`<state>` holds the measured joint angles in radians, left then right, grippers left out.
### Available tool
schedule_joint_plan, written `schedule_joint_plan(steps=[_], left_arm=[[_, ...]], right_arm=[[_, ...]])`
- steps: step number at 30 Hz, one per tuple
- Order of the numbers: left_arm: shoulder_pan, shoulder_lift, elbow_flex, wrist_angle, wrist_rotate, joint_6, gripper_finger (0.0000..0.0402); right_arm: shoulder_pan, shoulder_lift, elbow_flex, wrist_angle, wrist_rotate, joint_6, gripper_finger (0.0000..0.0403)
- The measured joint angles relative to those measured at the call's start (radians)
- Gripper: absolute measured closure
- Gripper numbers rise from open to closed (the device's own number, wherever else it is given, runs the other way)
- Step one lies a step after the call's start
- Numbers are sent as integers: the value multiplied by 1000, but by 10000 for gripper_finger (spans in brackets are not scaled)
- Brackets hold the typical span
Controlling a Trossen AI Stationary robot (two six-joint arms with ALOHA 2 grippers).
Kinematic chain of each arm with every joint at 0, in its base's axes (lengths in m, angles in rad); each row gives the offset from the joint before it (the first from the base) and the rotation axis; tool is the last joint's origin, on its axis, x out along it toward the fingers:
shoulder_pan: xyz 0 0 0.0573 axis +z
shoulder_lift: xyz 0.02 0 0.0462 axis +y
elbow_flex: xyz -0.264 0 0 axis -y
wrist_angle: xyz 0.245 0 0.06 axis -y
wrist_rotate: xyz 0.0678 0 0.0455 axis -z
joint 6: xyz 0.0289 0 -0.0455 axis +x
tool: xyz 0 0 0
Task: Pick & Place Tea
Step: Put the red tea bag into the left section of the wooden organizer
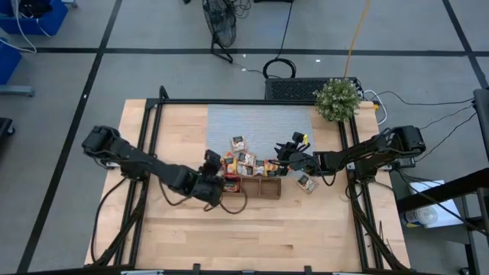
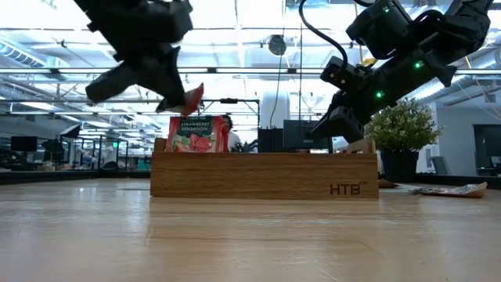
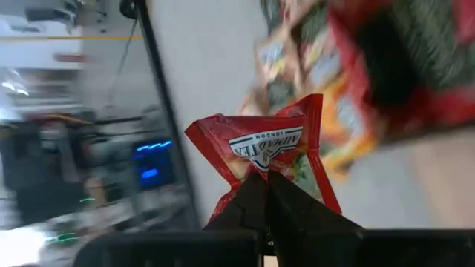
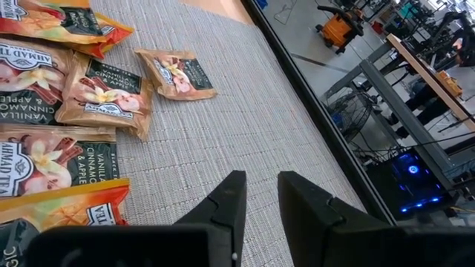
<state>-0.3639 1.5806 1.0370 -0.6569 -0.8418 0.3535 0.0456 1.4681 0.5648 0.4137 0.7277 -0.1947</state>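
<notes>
Light wood table (image 1: 252,229) with a black frame stood on a grey floor crossed by dark tape lines. A grey woven mat (image 1: 260,122) covered the table's far middle part. A small potted plant (image 1: 338,98) sat at the far right corner, just beside a black keyboard-like unit (image 1: 294,88) behind the edge. A fan (image 1: 220,27) and cables lay on the floor beyond.

Wooden tray (image 2: 264,175), marked HTB, sat at the mat's near edge. One red packet (image 2: 195,134) stood upright in its left compartment in the low view.

Tea packets (image 1: 246,161) lay in a loose pile on the mat just behind the tray, red, orange and pale ones partly overlapping. One stray packet (image 1: 307,183) lay right of the tray, off the pile. In the right wrist view, pale vanilla-cinnamon packets (image 4: 104,95) lay flat on the mat weave.

Left end effector (image 3: 267,194) was above the tray's left end, fingers pressed together on the corner of a red tea packet (image 3: 271,152), lifted clear of the table. Right end effector (image 4: 261,200) hovered low over the mat at the pile's right side, fingers slightly apart, nothing between them.

Room behind, low view: open lab hall, ceiling light strips, monitors and desks far off. Right wrist view showed benches and a blue-lit unit (image 4: 413,178) past the table edge.
</notes>
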Motion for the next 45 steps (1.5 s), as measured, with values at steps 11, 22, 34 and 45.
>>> schedule_joint_plan(steps=[11, 22, 34, 45], left_arm=[[-27, 258, 235, -96, -78, 237, 393], [-66, 301, 300, -194, 0, 152, 392], [-65, 301, 286, -235, 103, 74, 396], [-25, 301, 267, -224, 131, 121, 392]], right_arm=[[0, 0, 0, -15, 1, 19, 332], [0, 0, 0, -15, 1, 19, 332], [0, 0, 0, -15, 1, 26, 332], [0, 0, 0, -15, 1, 26, 332]])
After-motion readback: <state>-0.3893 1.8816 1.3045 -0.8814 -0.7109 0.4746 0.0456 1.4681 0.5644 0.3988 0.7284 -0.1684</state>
